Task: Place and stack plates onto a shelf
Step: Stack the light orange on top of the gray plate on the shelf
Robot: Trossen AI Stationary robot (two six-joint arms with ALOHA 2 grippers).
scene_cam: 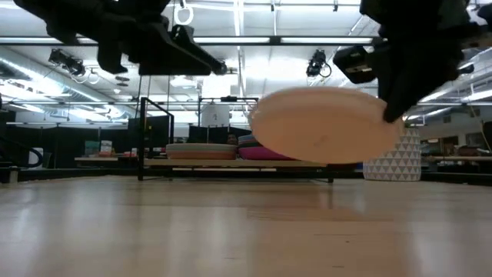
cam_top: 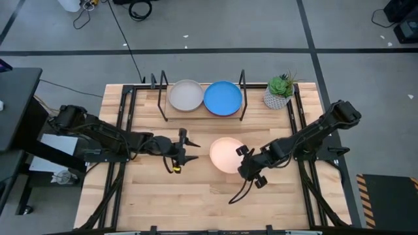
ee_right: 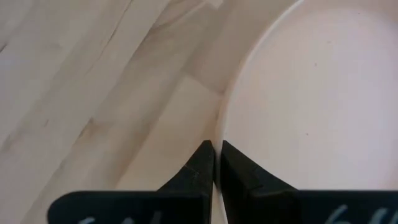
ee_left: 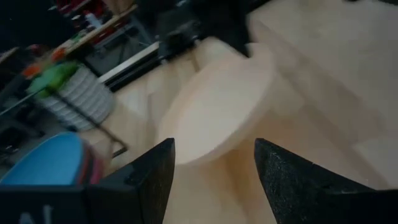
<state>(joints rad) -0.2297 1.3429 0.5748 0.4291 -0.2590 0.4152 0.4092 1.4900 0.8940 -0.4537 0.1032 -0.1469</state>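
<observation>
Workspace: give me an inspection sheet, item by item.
Surface: wooden table, bare at the front.
Job's things: peach plate lifted, tilted; grey plate and blue plate top the stacks on the shelf.
Clutter: potted plant beside the shelf.
Grippers: left gripper open, empty; right gripper shut on the peach plate's rim.
Cables: black cable on the floor.
Surroundings: nothing seen of people.

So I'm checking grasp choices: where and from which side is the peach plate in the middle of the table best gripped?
By its thin rim, from the side. The peach plate is shallow and wide, so only its edge fits between the fingers. The right gripper is already shut on the rim nearest that arm, with the plate lifted off the table in the low view. The left gripper is open beside it.
</observation>
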